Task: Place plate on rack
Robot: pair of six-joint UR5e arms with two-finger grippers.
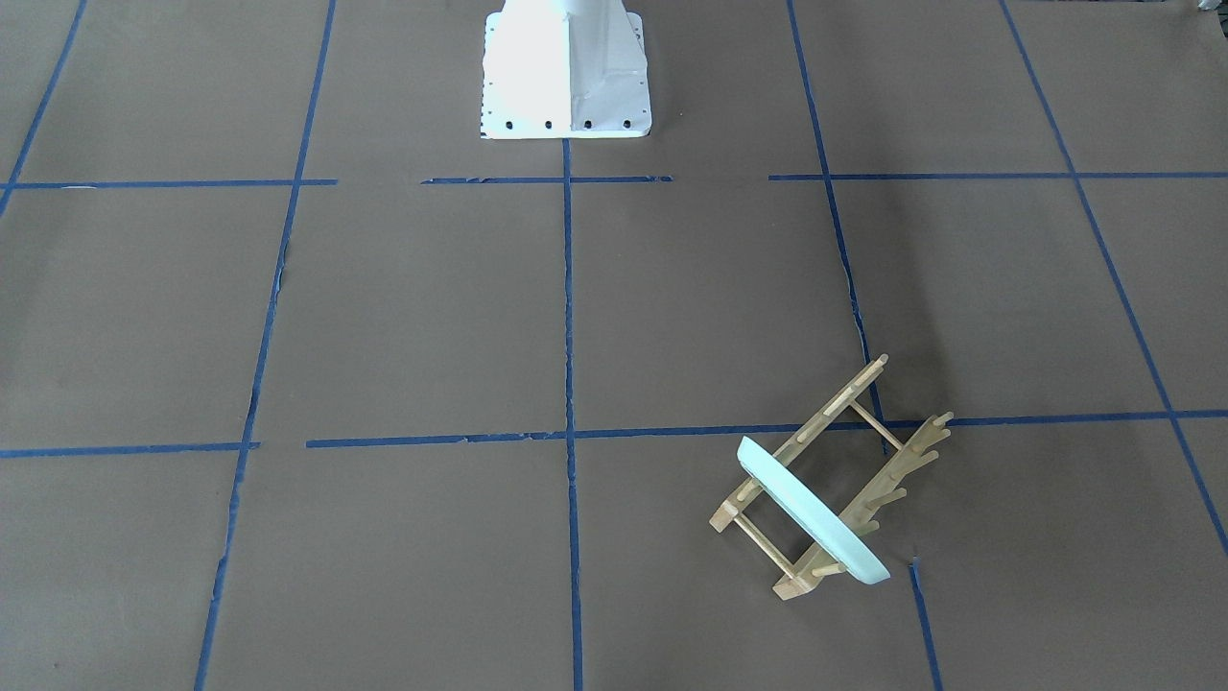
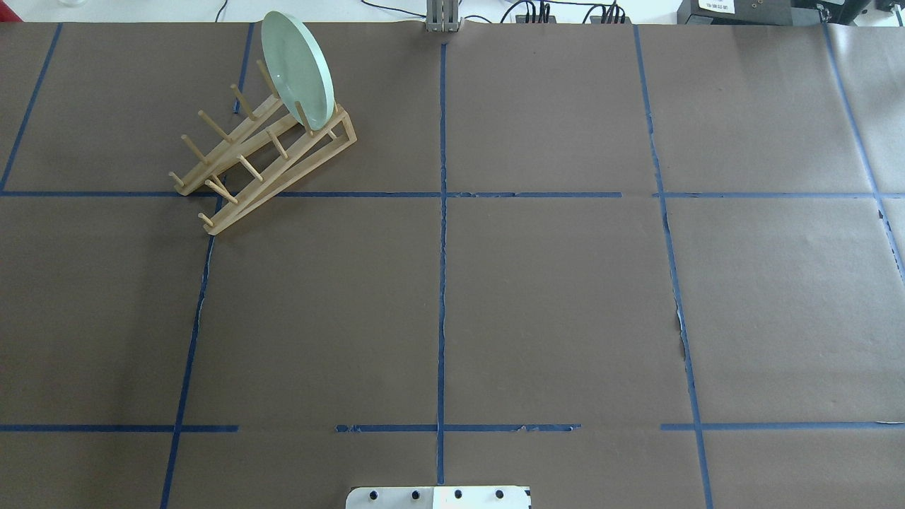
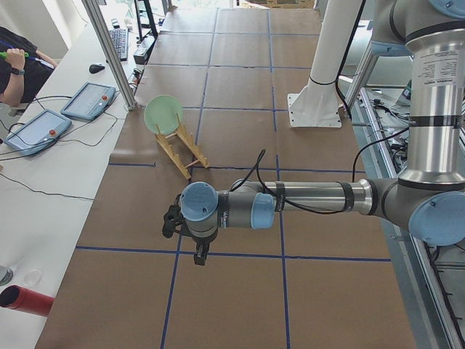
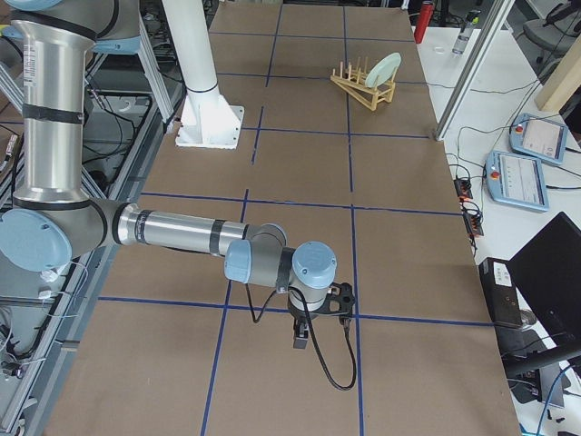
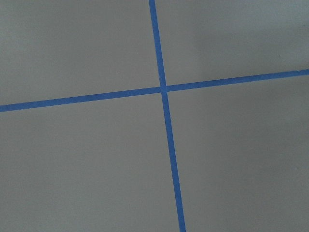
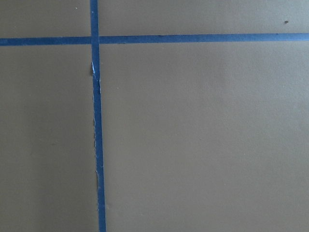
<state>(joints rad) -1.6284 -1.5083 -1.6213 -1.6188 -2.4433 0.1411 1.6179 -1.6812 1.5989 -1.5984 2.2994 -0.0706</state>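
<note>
The pale mint-green plate (image 2: pixel 297 71) stands on edge between the pegs at the far end of the light wooden rack (image 2: pixel 244 166), at the table's far left. Both also show in the front-facing view, plate (image 1: pixel 815 513) and rack (image 1: pixel 868 422), and in the side views, plate (image 3: pixel 163 114) (image 4: pixel 385 66). My left gripper (image 3: pixel 197 251) hangs over the brown table well short of the rack, with nothing seen in it. My right gripper (image 4: pixel 302 338) hangs over the table's opposite end. Each shows only in a side view, so I cannot tell if it is open or shut.
The white robot pedestal (image 1: pixel 566 77) stands at the table's robot-side edge. Blue tape lines (image 2: pixel 442 212) grid the brown paper. Teach pendants (image 3: pixel 87 100) (image 4: pixel 517 177), cables and a red cylinder (image 3: pixel 25 299) lie on side benches. An operator's arm (image 3: pixel 14 65) shows at the left bench.
</note>
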